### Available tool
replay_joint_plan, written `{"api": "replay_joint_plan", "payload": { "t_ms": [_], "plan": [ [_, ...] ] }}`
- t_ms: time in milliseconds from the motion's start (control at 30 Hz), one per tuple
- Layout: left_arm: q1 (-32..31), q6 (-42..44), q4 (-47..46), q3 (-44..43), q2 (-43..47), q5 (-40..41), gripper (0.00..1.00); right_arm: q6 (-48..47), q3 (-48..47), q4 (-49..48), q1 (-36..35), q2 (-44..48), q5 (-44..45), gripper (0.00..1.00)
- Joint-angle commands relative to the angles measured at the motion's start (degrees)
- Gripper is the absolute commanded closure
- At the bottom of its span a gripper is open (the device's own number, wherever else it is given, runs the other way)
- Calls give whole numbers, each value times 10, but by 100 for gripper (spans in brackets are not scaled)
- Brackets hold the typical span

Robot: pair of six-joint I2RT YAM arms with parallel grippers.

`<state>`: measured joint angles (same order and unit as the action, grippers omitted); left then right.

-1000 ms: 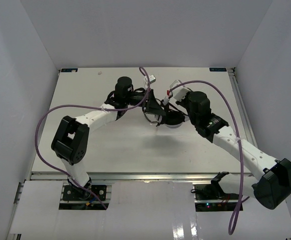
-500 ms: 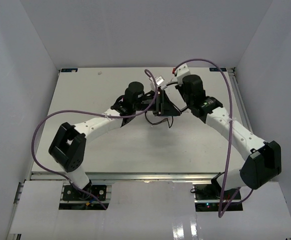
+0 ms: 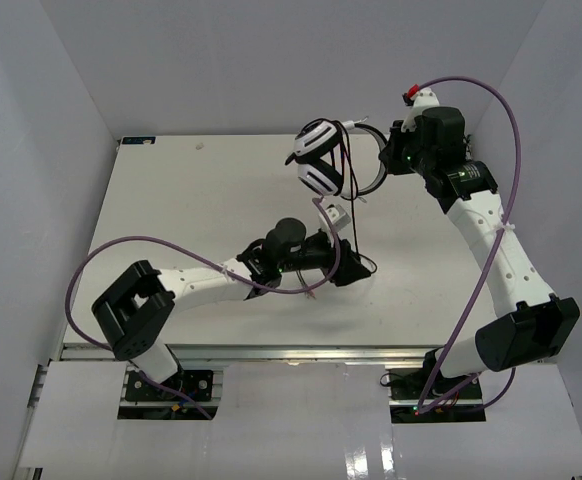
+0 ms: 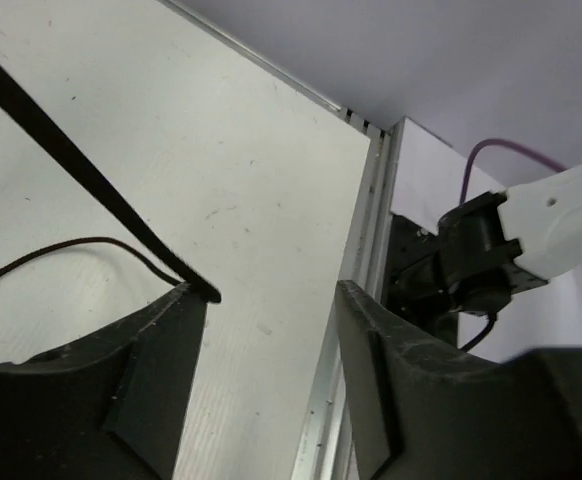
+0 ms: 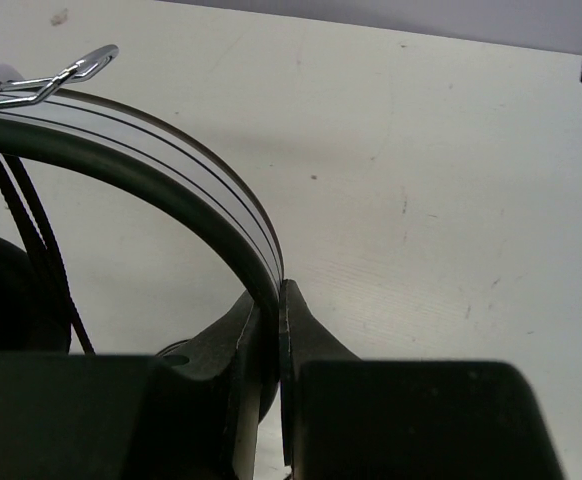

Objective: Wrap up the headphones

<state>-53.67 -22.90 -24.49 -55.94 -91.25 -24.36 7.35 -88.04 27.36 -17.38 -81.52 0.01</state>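
Observation:
My right gripper (image 3: 391,160) holds the headphones (image 3: 318,160) in the air over the back of the table, shut on the dark headband (image 5: 211,180). In the right wrist view the gripper (image 5: 276,290) pinches the band edge-on. Both white-and-black earcups (image 3: 314,178) hang to its left. The thin black cable (image 3: 345,215) drops from them to the table (image 3: 171,210) and ends in a small loop (image 3: 361,265). My left gripper (image 3: 349,272) sits low beside that loop, open. In its wrist view the cable (image 4: 81,165) slants down to the left fingertip (image 4: 186,300); nothing lies between the jaws (image 4: 271,290).
White walls enclose the table on three sides. A metal rail (image 4: 366,230) runs along the table's front edge, with the right arm's base (image 4: 471,265) beyond it. Purple arm cables (image 3: 101,250) loop over the left and right sides.
The right arm has lifted the headphones up and toward the back. The left gripper has opened, let go, and moved nearer and to the right, down by the cable.

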Motion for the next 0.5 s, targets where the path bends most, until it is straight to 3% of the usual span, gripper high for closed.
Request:
{"api": "replay_joint_plan", "payload": {
  "t_ms": [0, 100, 233, 367, 467],
  "plan": [
    [-20, 82, -209, 60, -42, 69, 40, 80, -50, -20, 27, 17, -110, 92],
    [-22, 80, -302, 69, -104, 83, 67, 94, -51, -19, 45, 24, -145, 92],
    [-23, 70, -362, 52, -159, 85, 89, 113, -48, -17, 67, 34, -187, 92],
    [-23, 66, -418, 66, -183, 96, 99, 116, -51, -14, 92, 42, -224, 92],
    [-22, 63, -448, 85, -188, 102, 100, 117, -51, -13, 106, 46, -246, 92]
  ]
}}
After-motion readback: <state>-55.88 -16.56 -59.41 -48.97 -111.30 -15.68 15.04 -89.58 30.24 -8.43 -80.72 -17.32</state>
